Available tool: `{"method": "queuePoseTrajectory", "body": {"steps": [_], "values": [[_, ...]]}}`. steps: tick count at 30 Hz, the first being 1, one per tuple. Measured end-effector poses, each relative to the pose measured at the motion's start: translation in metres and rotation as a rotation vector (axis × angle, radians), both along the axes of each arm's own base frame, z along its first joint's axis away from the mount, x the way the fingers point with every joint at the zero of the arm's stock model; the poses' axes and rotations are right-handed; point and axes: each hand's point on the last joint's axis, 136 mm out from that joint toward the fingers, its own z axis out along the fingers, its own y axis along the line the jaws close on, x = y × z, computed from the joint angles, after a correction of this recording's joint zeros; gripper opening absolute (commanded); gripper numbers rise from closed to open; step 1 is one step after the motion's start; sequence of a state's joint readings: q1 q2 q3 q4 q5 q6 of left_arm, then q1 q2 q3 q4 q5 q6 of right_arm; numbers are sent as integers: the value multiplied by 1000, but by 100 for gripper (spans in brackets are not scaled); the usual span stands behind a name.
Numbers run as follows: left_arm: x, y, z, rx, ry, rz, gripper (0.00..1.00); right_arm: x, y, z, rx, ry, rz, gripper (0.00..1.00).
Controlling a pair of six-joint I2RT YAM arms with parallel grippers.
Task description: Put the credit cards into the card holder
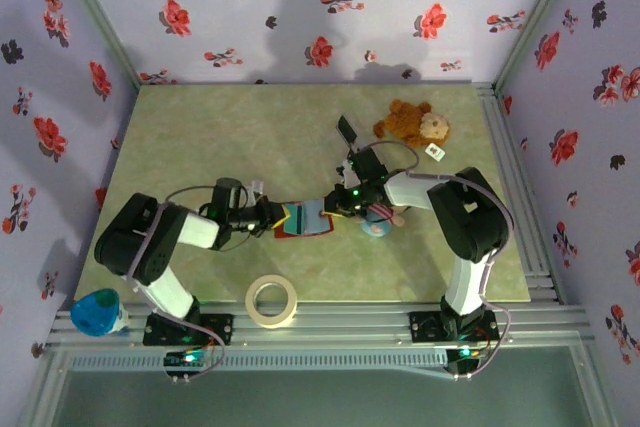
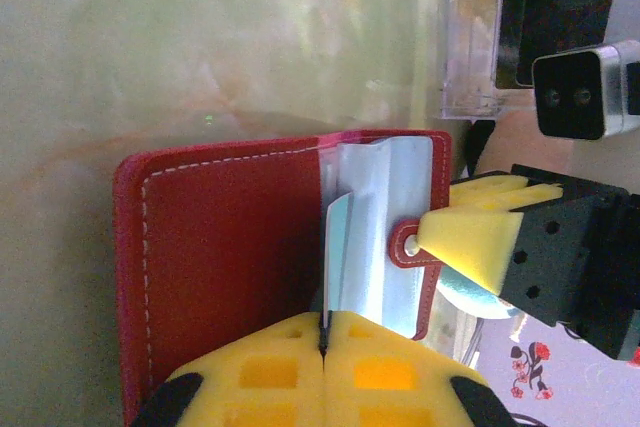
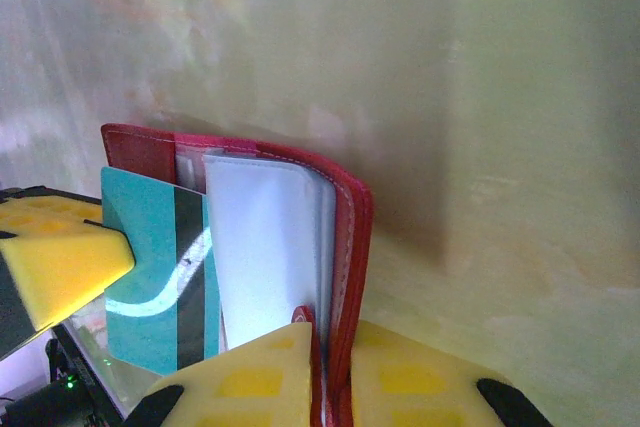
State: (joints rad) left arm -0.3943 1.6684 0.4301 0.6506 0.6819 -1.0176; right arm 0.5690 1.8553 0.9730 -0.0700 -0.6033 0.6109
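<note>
card holder point(image 2: 230, 247) open, teal credit card point(image 3: 150, 267) partly inside, pinched by left tool point(image 2: 323, 335), right tool point(image 3: 326, 352) clamping holder

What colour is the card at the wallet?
The card is teal with a dark stripe and white swoosh; right wrist view shows it best.

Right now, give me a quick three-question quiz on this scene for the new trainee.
1. True or false: the left claw is shut on a teal card.
2. What does the right claw grip? A) tape roll B) red wallet C) teddy bear
3. Fill in: the teal card is ___ inside the wallet (fully / not fully).
Key: 1 true; 2 B; 3 not fully.
</note>
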Motion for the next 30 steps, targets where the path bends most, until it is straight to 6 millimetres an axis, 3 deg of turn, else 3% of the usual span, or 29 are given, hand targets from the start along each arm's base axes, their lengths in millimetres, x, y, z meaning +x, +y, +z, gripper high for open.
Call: {"method": "queuePoseTrajectory", "body": {"steps": [30], "values": [[3, -11, -1, -48, -35, -30, 0, -1, 3, -4, 14, 22, 10, 17]]}}
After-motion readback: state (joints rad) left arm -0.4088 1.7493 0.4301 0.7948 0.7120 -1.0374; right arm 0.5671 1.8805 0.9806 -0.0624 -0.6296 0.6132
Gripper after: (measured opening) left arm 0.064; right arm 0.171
